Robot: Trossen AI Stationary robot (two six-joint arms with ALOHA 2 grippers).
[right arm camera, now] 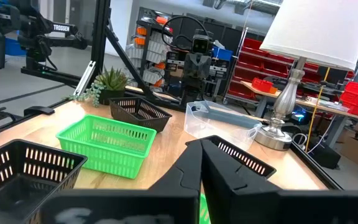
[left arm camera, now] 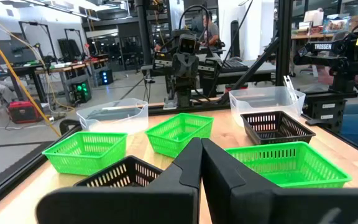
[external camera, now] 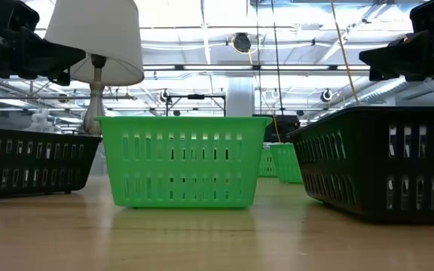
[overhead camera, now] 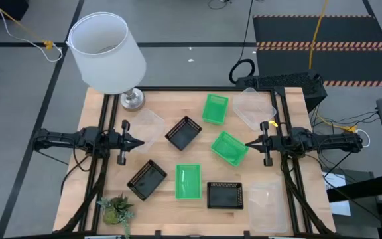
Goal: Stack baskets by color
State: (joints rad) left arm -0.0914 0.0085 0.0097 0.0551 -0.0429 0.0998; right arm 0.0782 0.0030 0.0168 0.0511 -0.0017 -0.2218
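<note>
Wooden table [overhead camera: 197, 212] carries nine unstacked baskets around the white lamp [overhead camera: 108, 50] at its back corner: three green baskets [overhead camera: 215, 108], three black baskets [overhead camera: 183, 133] and three clear baskets [overhead camera: 254, 106], scattered from beside the lamp outward. Left gripper [overhead camera: 140, 142] and right gripper [overhead camera: 247, 142] hover at opposite edges, jaws pressed together, empty.

Nine baskets [overhead camera: 188, 181] spread loose on wooden table [overhead camera: 105, 113]. Left gripper [overhead camera: 140, 143] and right gripper [overhead camera: 249, 142] shut, at opposite sides. Lamp [overhead camera: 106, 53] and plant [overhead camera: 117, 209] by left edge.
</note>
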